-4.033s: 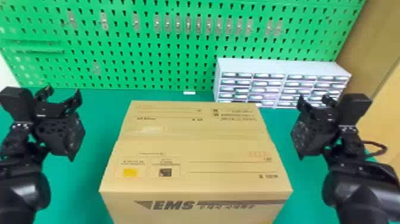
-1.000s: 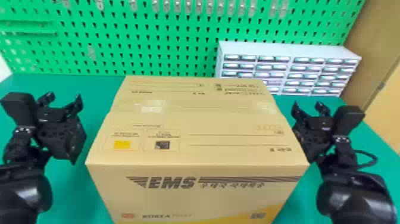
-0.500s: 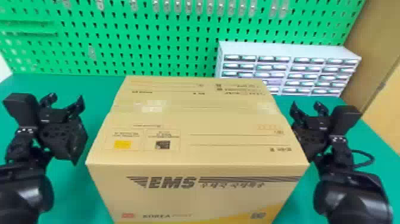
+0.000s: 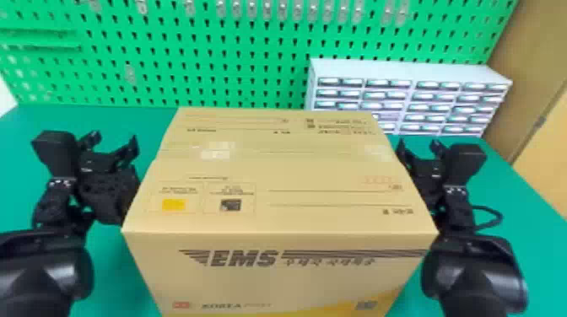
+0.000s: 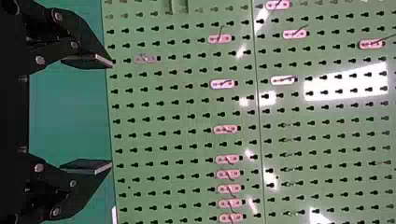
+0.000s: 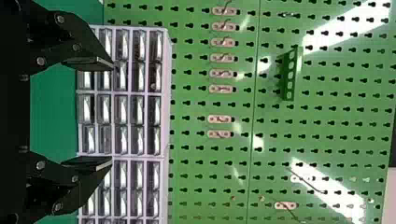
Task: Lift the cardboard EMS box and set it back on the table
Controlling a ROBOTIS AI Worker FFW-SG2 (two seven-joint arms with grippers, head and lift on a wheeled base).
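Head view: box point(image 4: 274, 168) between end effectors point(image 4: 114, 138)

Blocked at mid-table point(image 4: 25, 126) by box point(image 4: 274, 189), standing tall between left gripper point(image 4: 115, 138) and right gripper point(image 4: 417, 144). Tight along both box sides; contact there impossible to tell. Passable above box top. Walled off behind by pegboard point(image 4: 253, 63), and behind box on right by rack point(image 4: 409, 67), partly hidden low down; depth of gap unreadable. Passable over table outboard of left gripper. Same outboard of right gripper, minding looped cable point(image 4: 500, 216) at wrist. Open between left fingers point(image 5: 88, 167) and between right fingers point(image 6: 91, 163).
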